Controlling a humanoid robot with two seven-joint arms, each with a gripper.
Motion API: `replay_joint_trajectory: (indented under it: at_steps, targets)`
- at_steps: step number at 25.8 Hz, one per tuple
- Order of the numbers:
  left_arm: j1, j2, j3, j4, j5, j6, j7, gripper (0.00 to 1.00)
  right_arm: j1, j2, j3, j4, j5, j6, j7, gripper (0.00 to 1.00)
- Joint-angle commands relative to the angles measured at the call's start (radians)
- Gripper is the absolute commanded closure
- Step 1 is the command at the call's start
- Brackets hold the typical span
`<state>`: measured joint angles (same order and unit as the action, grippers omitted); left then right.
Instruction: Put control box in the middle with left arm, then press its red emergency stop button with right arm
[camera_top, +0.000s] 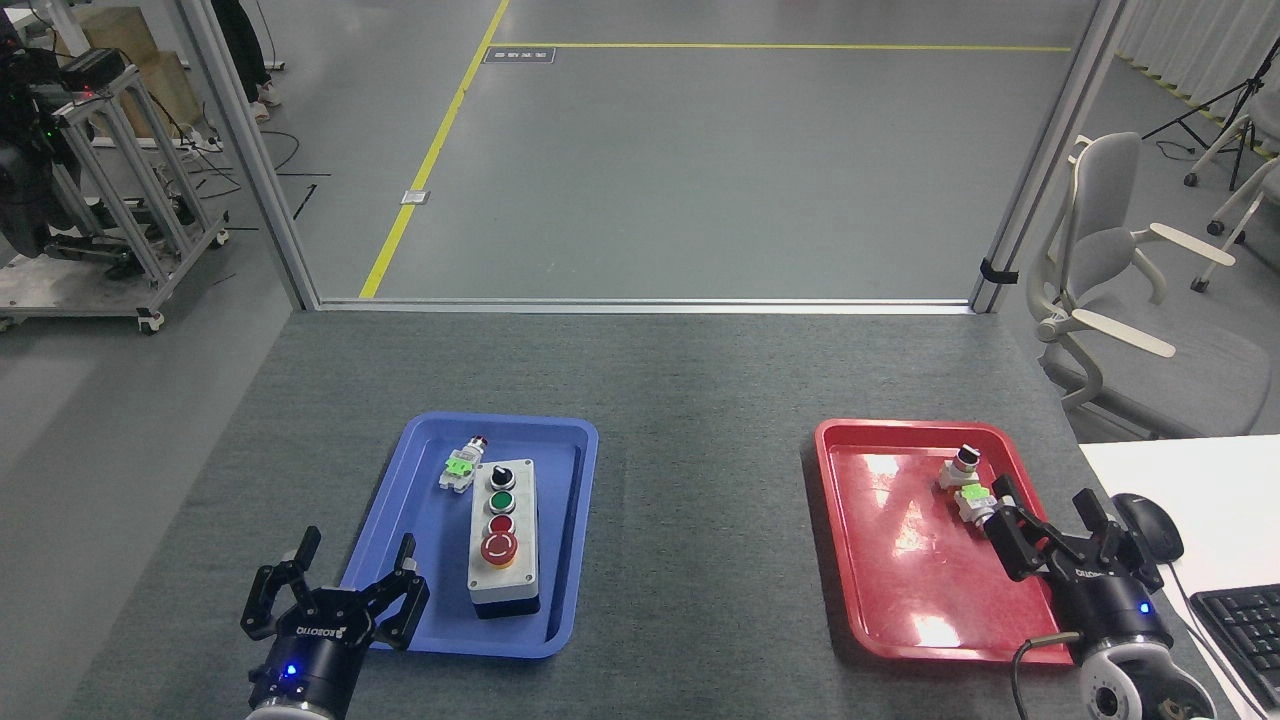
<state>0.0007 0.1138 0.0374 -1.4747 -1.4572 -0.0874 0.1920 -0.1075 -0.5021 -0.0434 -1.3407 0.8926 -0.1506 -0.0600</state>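
I see the control box (503, 536) lying lengthwise in the blue tray (420, 440), toward the tray's right side, its near end close to the tray's front rim. It is a long light-grey block on a black base, with hard, smooth faces. Along its top run a black knob (501, 473), a green button (502, 502), a small red button (501, 524) and the red emergency stop button (499, 548), a broad mushroom cap with a white circular arrow and a yellow collar. A small white-and-green switch part (459, 468) lies touching or just beside the box's far left corner.

My left gripper (336, 580) hovers at the tray's near left corner, jaws spread wide, black fingers pointing away from me. The box sits just to the right of those jaws, apart from them, not between them.

My right gripper (1050, 525) is over the red tray's (900, 600) right edge, jaws spread, well apart from the box. One finger tip is at a second white-and-green switch part (965, 485); I cannot tell whether they touch.

The middle (700, 520) of the worktop, between the two trays, is bare dark-grey felt with a matte, fibrous nap. Both trays are glossy plastic with rounded corners; the red one throws bright glare.
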Motion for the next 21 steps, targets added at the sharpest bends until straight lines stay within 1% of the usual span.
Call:
replay_joint_trajectory:
  at_steps: [1,6,10,13,14,18,21]
  targets:
    - [0.001,0.004,0.001,-0.009,0.000,-0.009,0.000,0.01,-0.032,-0.004,0.000,0.008,0.002,0.000,0.000,0.01]
    - [0.002,0.000,-0.001,-0.019,0.001,-0.012,0.001,0.01,-0.041,-0.003,-0.001,0.012,0.000,-0.001,0.000,0.01]
    - [-0.004,-0.002,-0.001,-0.018,0.001,-0.012,0.007,0.01,-0.026,0.002,0.000,0.015,0.000,0.000,0.000,0.01]
    - [-0.007,-0.003,-0.002,-0.012,0.000,-0.012,0.006,0.01,-0.041,0.007,-0.001,0.014,-0.006,-0.003,-0.008,0.01]
    - [-0.008,-0.006,-0.002,-0.016,0.001,-0.008,0.009,0.00,-0.043,0.000,-0.003,0.014,-0.006,-0.003,-0.008,0.01]
    - [-0.007,-0.010,-0.005,-0.018,0.003,-0.008,0.084,0.01,-0.058,-0.006,-0.006,0.021,-0.009,0.005,-0.003,0.01]
    - [-0.007,0.000,-0.005,-0.018,0.005,-0.018,0.092,0.01,-0.051,-0.003,-0.004,0.021,-0.012,0.002,-0.003,0.01]
